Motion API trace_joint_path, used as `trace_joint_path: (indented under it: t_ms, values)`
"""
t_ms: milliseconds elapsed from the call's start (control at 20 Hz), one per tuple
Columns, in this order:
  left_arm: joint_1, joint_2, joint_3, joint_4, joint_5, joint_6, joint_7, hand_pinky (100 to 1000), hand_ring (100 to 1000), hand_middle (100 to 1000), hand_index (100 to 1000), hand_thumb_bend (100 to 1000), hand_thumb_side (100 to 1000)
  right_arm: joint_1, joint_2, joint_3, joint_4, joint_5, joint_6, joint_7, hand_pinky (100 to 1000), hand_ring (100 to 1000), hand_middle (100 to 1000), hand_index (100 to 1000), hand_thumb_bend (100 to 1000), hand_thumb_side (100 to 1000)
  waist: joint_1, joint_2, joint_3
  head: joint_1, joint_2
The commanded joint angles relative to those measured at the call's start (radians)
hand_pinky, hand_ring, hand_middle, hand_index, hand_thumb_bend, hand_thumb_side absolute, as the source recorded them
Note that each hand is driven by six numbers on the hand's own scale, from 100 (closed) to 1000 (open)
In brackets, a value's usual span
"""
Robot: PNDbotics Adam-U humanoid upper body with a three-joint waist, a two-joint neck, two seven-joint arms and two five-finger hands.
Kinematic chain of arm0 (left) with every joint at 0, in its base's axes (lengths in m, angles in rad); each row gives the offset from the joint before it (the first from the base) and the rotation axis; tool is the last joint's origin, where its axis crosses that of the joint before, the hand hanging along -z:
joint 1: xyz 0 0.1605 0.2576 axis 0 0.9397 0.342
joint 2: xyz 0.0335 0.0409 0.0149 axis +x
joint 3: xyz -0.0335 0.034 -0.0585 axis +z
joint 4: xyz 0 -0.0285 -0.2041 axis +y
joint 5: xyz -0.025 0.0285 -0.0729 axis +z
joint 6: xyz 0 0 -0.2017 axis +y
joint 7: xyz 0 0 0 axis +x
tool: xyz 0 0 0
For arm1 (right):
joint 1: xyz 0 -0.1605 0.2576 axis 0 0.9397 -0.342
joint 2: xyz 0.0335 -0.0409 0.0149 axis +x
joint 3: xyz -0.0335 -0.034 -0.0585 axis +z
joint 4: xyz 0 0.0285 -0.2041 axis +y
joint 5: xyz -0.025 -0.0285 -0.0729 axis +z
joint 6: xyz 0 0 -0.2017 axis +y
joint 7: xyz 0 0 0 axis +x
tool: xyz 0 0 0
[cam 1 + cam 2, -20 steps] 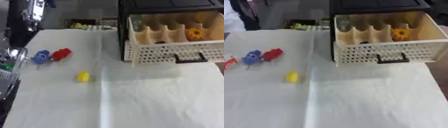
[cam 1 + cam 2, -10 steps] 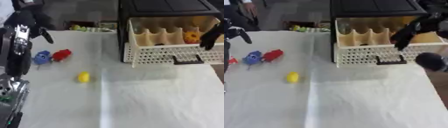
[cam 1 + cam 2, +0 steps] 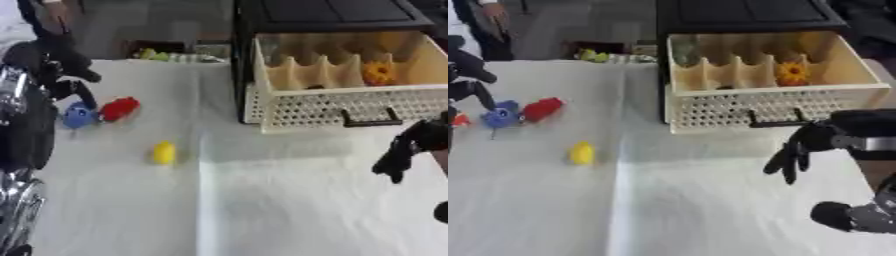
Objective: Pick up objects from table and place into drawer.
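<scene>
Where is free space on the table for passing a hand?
The white cloth is bare between the yellow object and the right hand. It is crowded at the left edge, around the blue object, red object and left hand.

White tablecloth over the work surface — creased down the middle. Yellow-green items beyond the far edge — not identifiable.

A white cloth-covered surface is seen. A small yellow object, a red object and a blue object are shown. A cream perforated drawer holds an orange flower-like item. Both hands are black.
</scene>
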Motion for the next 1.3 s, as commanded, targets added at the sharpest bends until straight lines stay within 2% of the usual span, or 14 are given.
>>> trace_joint_path:
  t_ms: [50,250,450,700,1000,1300]
  values:
    - [-0.004,0.02,0.019,-0.02,0.027,0.006,-0.023,345,554,555,764,108,913,-0.018,-0.005,-0.014,-0.01,-0.063,0.113,0.096,646,752,644,950,193,834,-0.001,-0.015,0.002,-0.007,-0.001]
    - [-0.002,0.009,0.018,-0.02,0.026,0.009,-0.031,344,555,556,763,109,916,-0.043,0.027,0.021,-0.01,-0.057,0.229,0.104,685,776,673,964,193,871,0.002,-0.009,0.009,-0.014,-0.008]
    - [0.003,-0.002,0.017,-0.02,0.017,0.014,-0.036,342,554,555,762,111,928,-0.077,0.06,0.044,-0.01,-0.029,0.308,0.104,702,787,689,966,225,897,0.004,-0.001,0.018,-0.022,-0.02]
    - [0.01,-0.018,0.017,-0.02,0.0,0.027,-0.04,339,553,554,760,117,950,-0.117,0.093,0.06,-0.01,-0.008,0.377,0.104,720,801,707,972,240,914,0.005,0.011,0.032,-0.028,-0.033]
    - [0.017,-0.03,0.018,-0.02,-0.019,0.038,-0.044,336,552,552,759,120,967,-0.13,0.108,0.064,-0.009,0.028,0.447,0.104,727,807,716,966,244,916,0.003,0.026,0.042,-0.036,-0.044]
    - [0.02,-0.04,0.018,-0.02,-0.032,0.045,-0.044,335,552,550,758,121,974,-0.142,0.124,0.078,0.039,0.068,0.47,0.104,723,804,722,957,226,937,0.004,0.036,0.055,-0.048,-0.054]
